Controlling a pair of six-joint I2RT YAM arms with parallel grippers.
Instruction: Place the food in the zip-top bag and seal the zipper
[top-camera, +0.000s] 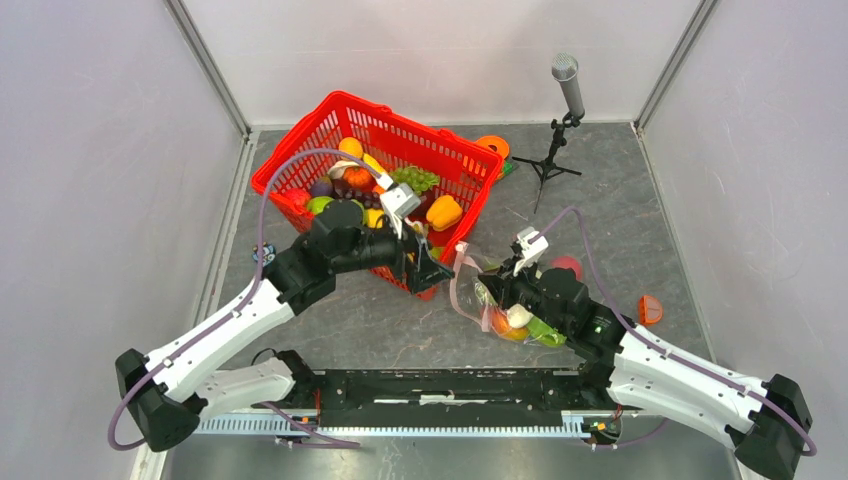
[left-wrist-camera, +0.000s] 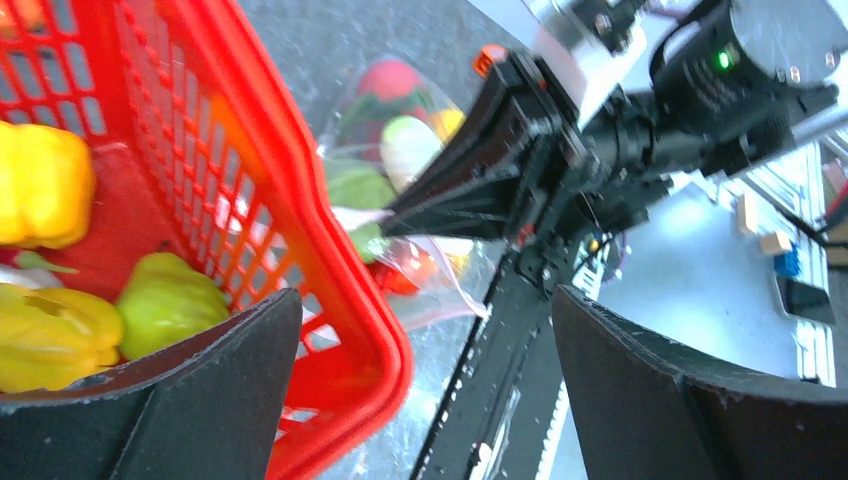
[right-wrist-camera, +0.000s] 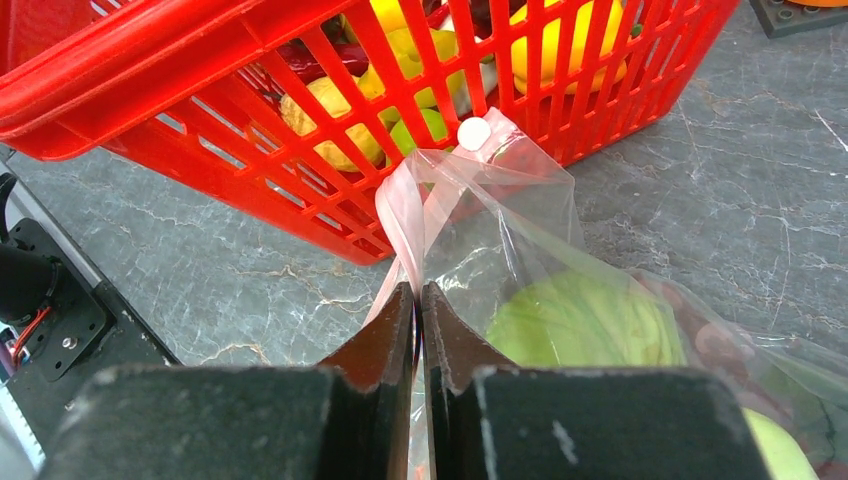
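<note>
From up top, the left end effector (top-camera: 424, 268) was spread wide at the near wall of the red mesh basket (top-camera: 298, 140). The right end effector (top-camera: 488, 292) had the zip-top bag (top-camera: 465, 280) pinched, with the bag on the counter (top-camera: 380, 325) just beside the basket and some food (top-camera: 515, 322) already inside. Left wrist cam showed those open fingers straddling the basket rim, with a yellow pepper (left-wrist-camera: 40, 185) and a green pepper (left-wrist-camera: 170, 300) inside. Right wrist cam showed the jaws squeezed nearly together on the bag's pale-pink zipper (right-wrist-camera: 405, 215).
</note>
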